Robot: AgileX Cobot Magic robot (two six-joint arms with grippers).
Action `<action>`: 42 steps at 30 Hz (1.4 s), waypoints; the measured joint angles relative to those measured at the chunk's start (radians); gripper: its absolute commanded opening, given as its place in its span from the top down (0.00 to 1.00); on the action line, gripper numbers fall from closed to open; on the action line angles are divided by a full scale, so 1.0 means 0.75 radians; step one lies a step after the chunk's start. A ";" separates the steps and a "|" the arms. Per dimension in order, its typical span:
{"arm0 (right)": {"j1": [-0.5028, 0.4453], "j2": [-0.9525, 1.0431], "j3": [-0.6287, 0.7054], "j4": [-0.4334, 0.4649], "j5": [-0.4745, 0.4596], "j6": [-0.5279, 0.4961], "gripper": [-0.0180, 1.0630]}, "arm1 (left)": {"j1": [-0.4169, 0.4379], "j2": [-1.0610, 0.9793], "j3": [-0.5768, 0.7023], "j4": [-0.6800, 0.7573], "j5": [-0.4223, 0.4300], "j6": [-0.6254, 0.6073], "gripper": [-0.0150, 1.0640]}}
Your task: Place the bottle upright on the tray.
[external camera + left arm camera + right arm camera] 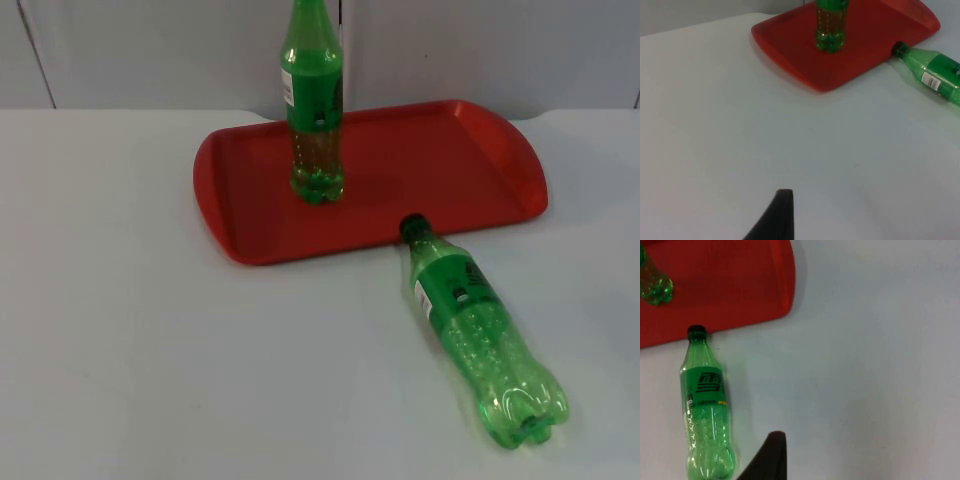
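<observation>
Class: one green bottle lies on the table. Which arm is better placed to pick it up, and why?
Probably the right: the lying bottle sits on the right gripper's side, its cap at the tray edge; from the left wrist it lies far off.

Looks like a lab test bench: bare white table [150,350] butted against a grey partition wall [150,50], with just a red tray [450,160] and two green bottles [480,330] staged

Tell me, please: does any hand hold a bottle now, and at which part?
Nothing is held. The lying bottle rests on the table, the standing bottle on the tray.
</observation>
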 measured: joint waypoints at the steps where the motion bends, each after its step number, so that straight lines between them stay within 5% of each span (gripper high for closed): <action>1: 0.000 0.048 -0.026 0.000 0.000 0.000 0.02 | 0.000 0.000 0.000 0.000 0.000 -0.003 0.01; 15: 0.015 0.611 -0.270 0.089 -0.014 -0.059 0.05 | 0.000 0.000 0.000 0.000 0.000 -0.003 0.01; 30: 0.414 1.120 -0.519 0.104 -0.054 -0.056 0.05 | 0.000 0.000 0.000 0.000 0.000 -0.003 0.01; 42: 0.675 1.441 -0.660 -0.156 -0.095 0.317 0.05 | 0.000 0.000 0.000 0.000 0.000 -0.003 0.01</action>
